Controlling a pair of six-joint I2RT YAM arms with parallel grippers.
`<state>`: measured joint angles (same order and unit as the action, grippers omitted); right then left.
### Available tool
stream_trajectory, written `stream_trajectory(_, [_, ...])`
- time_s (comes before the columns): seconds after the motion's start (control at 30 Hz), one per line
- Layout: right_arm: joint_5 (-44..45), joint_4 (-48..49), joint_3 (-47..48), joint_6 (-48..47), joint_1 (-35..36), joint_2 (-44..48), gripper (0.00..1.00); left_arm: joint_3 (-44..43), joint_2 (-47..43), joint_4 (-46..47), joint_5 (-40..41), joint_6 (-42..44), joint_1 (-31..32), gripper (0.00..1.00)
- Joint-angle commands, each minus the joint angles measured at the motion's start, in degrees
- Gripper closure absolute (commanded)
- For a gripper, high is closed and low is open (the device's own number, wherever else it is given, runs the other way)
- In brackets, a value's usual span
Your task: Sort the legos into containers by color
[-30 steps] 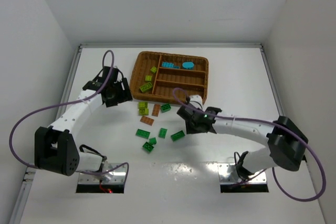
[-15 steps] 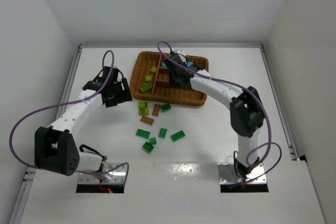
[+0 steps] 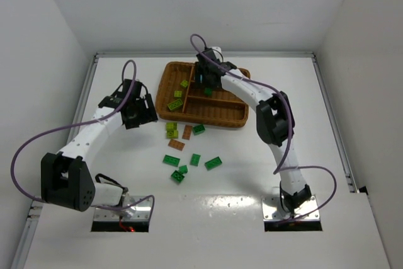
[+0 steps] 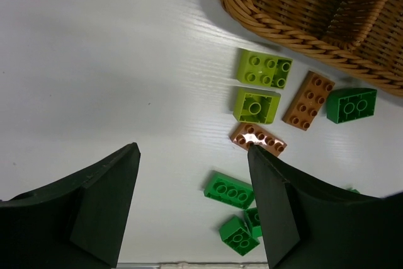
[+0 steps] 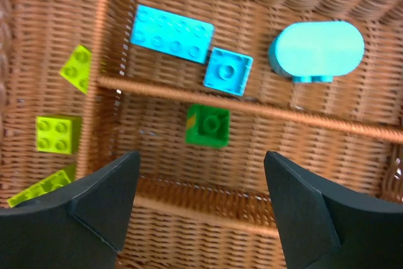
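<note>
**Inspector:** State of the right hand?

**Assessor:** The right hand (image 5: 200, 159) stands wide open and holds nothing. It hangs over the far part of the tray (image 3: 189, 120). A dark green brick (image 5: 208, 125) lies just ahead of its fingertips, centred between them. The brick is in the second narrow section, against the divider (image 5: 302, 118) on its far side.

**Inspector:** Edges around it?

**Assessor:** Beyond that divider, three cyan pieces (image 5: 172, 33) sit close under the tray's far rim. To the hand's left, past a cross wall, the tall section holds three yellow-green bricks (image 5: 58, 133). To the right of the green brick, its section runs on as bare wicker.

**Inspector:** And the left hand?

**Assessor:** The left hand (image 4: 192, 149) has its fingers well apart and is empty. It is over the bare table (image 4: 94, 48), off the tray's near left corner. Open room lies ahead of it and to its left. On its right, a brown-orange brick (image 4: 258, 140) sits just at the right fingertip. A yellow-green pair (image 4: 265, 68) lies farther ahead.

**Inspector:** What differs between the views?

**Assessor:** From above, the right arm covers most of the cyan pieces, while its wrist camera shows them whole. Only the overhead view shows the nearest narrow section end to end. It also shows the whole cluster of loose legos (image 3: 196, 159), ten or so, between the tray and the arm bases. The walls (image 3: 50, 17) closing in the table appear there alone. The left wrist view, like the overhead one, shows the yellow-green pair near the tray's corner weave but apart from it.
</note>
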<state>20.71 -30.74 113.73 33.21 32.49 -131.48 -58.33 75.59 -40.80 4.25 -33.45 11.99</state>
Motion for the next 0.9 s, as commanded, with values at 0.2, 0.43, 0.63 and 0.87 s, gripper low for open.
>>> stream_trajectory(0.2, [-2.6, 8.1, -32.1, 0.3, 2.1, 26.5, 0.35, -1.9, -1.8, -0.7, 1.6, 0.5, 0.4, 0.24])
stream_trajectory(0.43, [-9.7, 6.3, -52.7, 2.3, 9.4, 39.0, 0.07, -1.9, -2.8, -0.7, 3.4, 1.1, -0.1, 0.24])
stream_trajectory(0.63, [-12.3, 2.5, -59.2, 7.6, 15.7, 43.8, 0.07, -1.4, -2.8, -0.7, 2.3, 1.1, -0.1, 0.24])
stream_trajectory(0.87, [-16.3, 7.9, -67.2, 23.9, 20.0, 45.3, 0.09, -0.7, -3.3, -0.7, 2.3, 1.1, -0.1, 0.24])
